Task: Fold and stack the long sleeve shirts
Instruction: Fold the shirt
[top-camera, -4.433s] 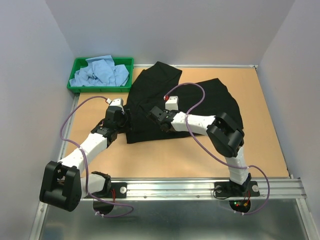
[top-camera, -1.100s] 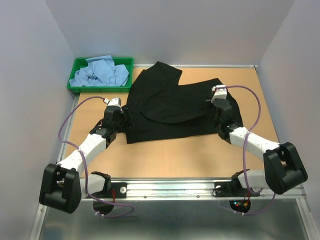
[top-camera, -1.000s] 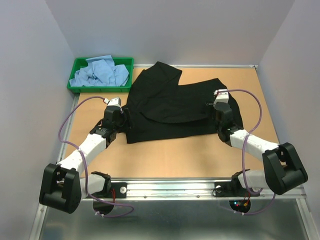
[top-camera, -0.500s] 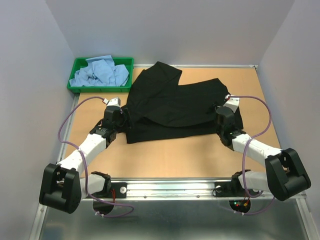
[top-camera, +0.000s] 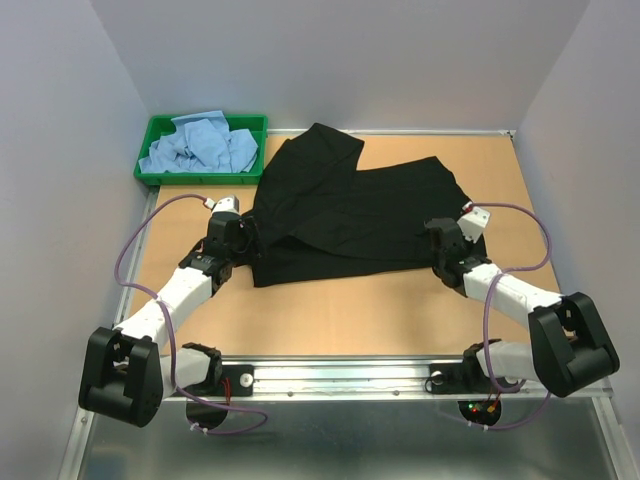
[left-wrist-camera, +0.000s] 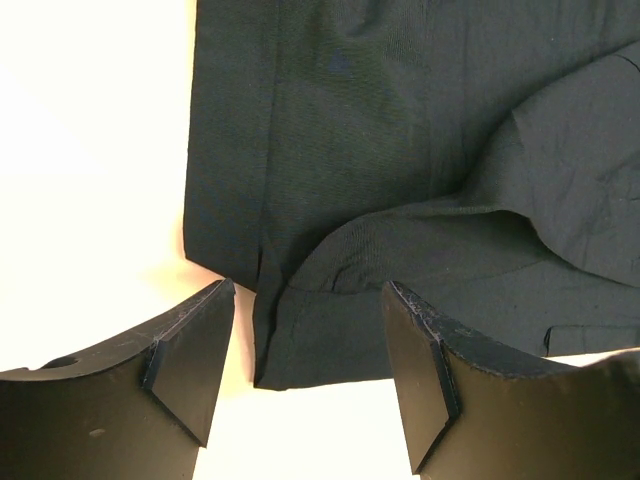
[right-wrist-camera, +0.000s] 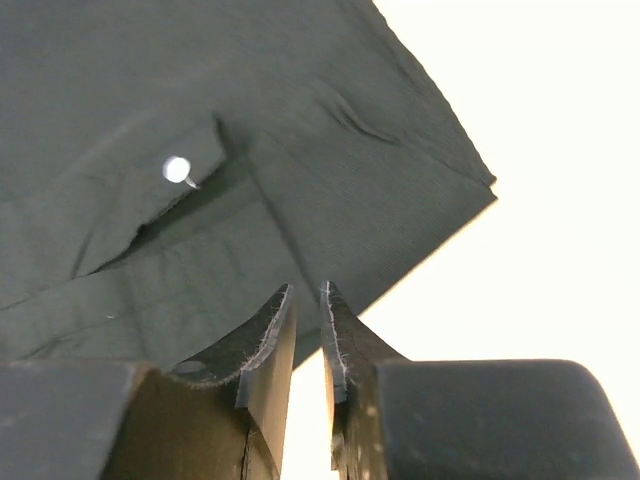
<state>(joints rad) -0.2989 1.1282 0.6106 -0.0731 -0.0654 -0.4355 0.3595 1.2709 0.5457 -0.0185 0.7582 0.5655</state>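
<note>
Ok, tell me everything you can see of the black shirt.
The black shirt is soft, matte woven cloth, lying rumpled on the table, partly folded over itself, its far end beside the green tray. A small pale button shows by a cloth flap. The open left gripper straddles its near left corner; the right gripper, nearly shut, sits at its near right corner.
</note>
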